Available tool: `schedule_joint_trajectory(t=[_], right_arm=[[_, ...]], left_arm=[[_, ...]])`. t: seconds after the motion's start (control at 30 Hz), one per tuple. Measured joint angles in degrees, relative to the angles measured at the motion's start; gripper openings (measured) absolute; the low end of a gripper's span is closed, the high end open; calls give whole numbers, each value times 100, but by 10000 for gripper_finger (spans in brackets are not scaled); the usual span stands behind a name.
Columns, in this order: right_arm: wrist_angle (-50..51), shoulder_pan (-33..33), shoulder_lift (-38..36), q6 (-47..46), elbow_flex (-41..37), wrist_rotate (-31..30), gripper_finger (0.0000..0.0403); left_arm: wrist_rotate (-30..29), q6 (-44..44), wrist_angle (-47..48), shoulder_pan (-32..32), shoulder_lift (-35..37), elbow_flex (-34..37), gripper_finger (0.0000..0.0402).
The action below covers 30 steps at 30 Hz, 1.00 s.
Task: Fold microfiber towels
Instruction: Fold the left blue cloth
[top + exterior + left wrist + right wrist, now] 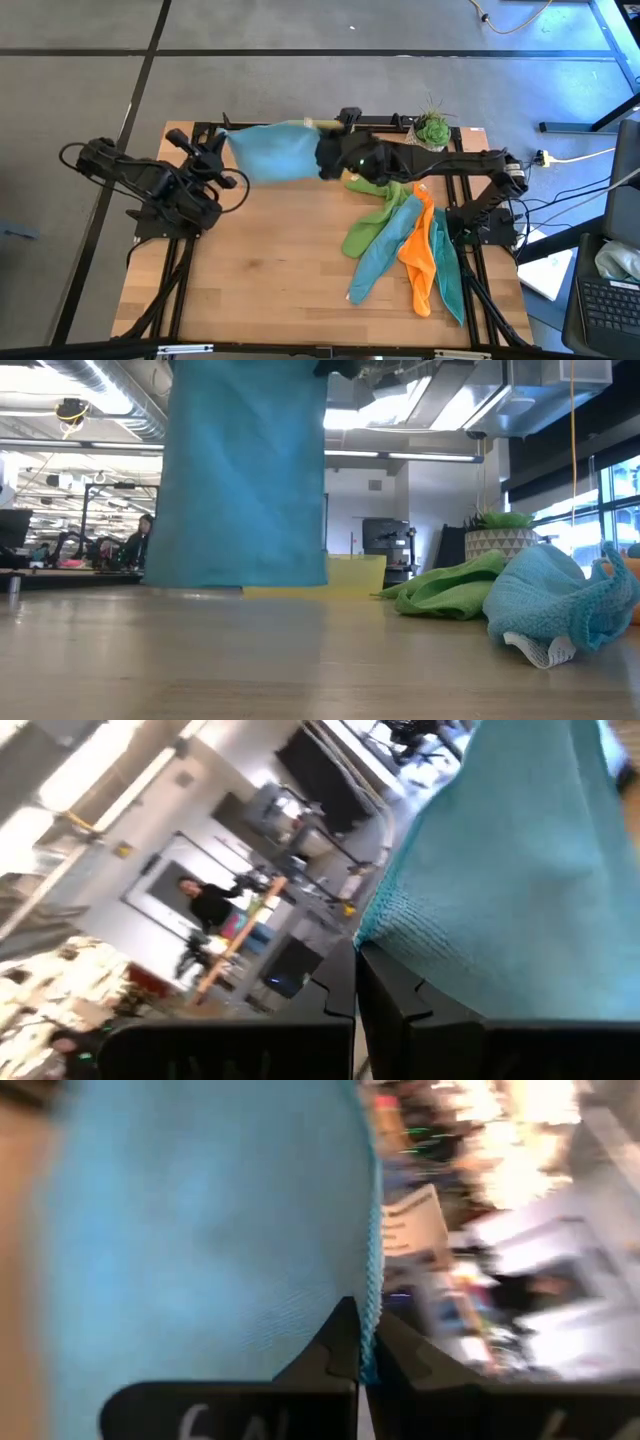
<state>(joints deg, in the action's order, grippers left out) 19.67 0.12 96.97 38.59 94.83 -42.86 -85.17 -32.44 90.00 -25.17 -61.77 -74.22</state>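
Teal towel hanging stretched above the table, left gripper and right gripper fingers clenched on its top corners, yellow tray behind it

The towel runs off the low view's top edge, with only part of the right gripper showing there. The tray shows only partly behind it, at centre.

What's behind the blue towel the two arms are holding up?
In the low view, the hanging blue towel hides most of the yellow tray; only the tray's end shows past its edge. Whatever else stands behind it is covered. Table shows under its hem.
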Motion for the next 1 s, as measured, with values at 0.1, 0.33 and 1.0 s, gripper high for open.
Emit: schedule_joint_trajectory(t=[0.1,0.33,1.0], right_arm=[[1084,157,0,-739,-3,714,6],[2477,499,35,-2080,-15,2516,7],[-1179,2084,35,-4085,-3165,5349,7]], left_arm=[[786,-61,-53,-232,12,0,0],[2788,-791,-702,-943,-162,0,0],[4913,-3972,-2238,-3276,-2383,0,0]])
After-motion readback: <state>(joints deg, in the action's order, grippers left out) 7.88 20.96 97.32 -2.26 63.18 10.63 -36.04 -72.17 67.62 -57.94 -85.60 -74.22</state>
